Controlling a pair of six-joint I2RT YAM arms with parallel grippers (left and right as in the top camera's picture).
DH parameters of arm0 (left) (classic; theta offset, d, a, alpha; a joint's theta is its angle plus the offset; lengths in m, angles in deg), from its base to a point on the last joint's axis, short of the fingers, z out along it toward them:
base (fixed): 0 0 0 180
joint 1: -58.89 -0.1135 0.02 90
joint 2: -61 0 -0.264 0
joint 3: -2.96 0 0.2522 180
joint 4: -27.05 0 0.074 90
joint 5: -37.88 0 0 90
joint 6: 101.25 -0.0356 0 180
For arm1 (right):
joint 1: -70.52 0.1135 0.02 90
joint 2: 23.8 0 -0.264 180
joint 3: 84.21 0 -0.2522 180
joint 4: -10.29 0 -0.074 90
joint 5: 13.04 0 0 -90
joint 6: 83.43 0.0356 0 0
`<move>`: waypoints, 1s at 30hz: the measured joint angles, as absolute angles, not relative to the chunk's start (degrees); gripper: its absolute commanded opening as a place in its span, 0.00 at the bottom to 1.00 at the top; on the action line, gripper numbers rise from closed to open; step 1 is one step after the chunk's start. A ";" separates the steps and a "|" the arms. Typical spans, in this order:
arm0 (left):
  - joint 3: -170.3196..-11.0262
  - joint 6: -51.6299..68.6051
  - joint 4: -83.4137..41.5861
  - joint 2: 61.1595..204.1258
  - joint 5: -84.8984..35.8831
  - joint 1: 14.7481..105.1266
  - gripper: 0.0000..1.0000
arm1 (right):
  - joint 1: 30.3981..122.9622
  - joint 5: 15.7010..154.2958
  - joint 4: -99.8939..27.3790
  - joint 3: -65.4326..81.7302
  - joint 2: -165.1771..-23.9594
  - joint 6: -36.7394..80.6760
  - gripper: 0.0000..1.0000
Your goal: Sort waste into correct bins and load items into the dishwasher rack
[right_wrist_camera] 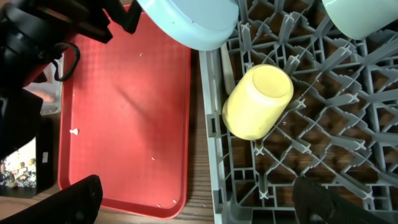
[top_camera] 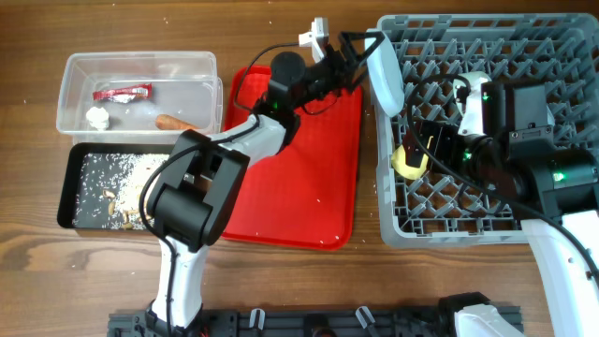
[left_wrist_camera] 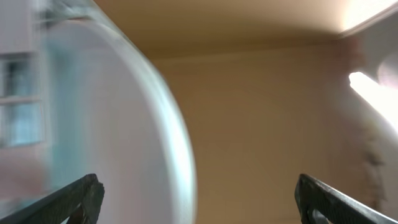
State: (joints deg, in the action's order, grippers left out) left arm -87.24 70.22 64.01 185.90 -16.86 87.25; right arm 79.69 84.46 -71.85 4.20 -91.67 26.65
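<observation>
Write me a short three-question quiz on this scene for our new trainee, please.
1. True or false: the yellow cup lies on its side in the dishwasher rack.
2. Which of these holds the red wrapper? A) the dishwasher rack B) the clear tub C) the red serving tray
3. Fill in the blank: the beige crumbs lie in the ____ tray.

Key: 1 true; 2 B; 3 black, the black tray.
</observation>
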 measured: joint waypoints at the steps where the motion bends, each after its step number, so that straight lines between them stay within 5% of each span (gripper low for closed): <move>1: -87.26 68.43 60.95 185.46 -16.22 86.66 0.99 | 79.69 84.46 -71.85 4.20 -91.67 26.65 0.99; 5: -86.94 58.46 43.68 179.69 -13.43 83.18 0.99 | 79.69 84.70 -71.20 4.20 -91.67 25.40 0.95; 9: -87.04 41.66 7.82 162.23 -15.42 77.11 1.00 | 79.69 88.83 -67.35 4.31 -90.14 20.44 0.96; 16: -87.79 17.70 -42.13 128.74 -52.92 74.13 1.00 | 79.69 95.81 -60.49 4.23 -77.44 11.80 1.00; 21: -87.72 14.75 -48.68 110.75 -66.19 74.13 1.00 | 79.69 96.46 -60.38 4.20 -71.67 12.13 1.00; 30: -87.72 14.29 -48.64 96.66 -69.42 74.13 1.00 | 79.69 96.48 -65.58 4.12 -73.27 25.88 1.00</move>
State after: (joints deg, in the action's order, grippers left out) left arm -87.72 14.29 -48.64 96.66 -69.42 74.13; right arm 79.69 96.48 -65.58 4.12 -73.27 25.88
